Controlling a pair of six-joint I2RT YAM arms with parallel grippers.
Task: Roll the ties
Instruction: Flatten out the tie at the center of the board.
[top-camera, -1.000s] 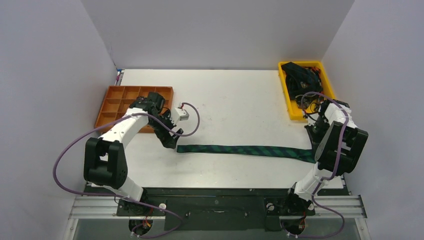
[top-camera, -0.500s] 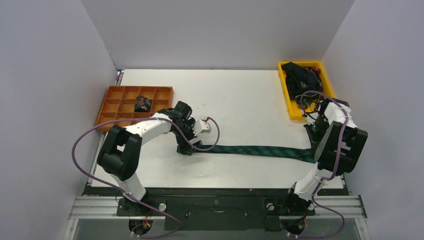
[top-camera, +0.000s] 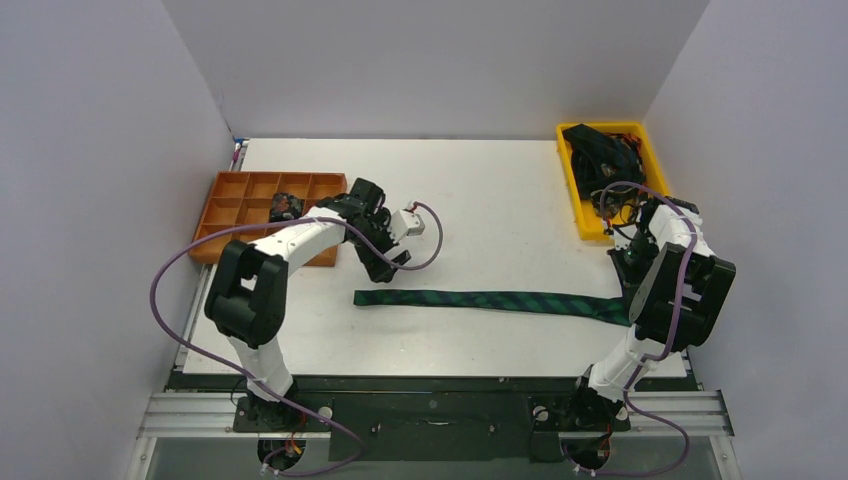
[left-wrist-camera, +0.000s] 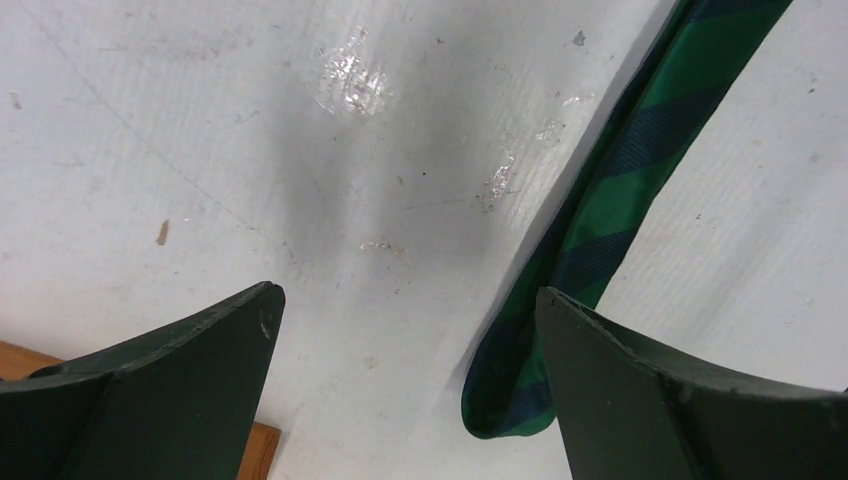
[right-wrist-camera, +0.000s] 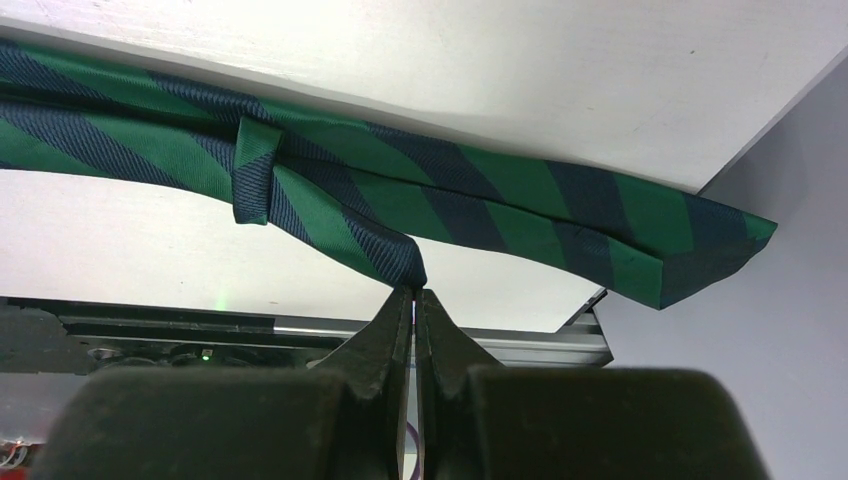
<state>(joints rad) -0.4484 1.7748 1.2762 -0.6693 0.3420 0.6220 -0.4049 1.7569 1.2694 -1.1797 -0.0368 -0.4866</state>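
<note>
Left end effector (left-wrist-camera: 405, 295) hangs with its jaws spread wide, just above the folded end of the tie (top-camera: 490, 300). The tie lies flat and parallel to the near edge of the bench (top-camera: 480, 180), running to the near right corner. Right end effector (right-wrist-camera: 415, 292) is pinched closed on the narrow end's tip there. I'd lower the left, straddle the folded end squarely and start the roll tight against the right's anchor. Left arm reaches inward with its elbow bent and wrist pitched down.
</note>
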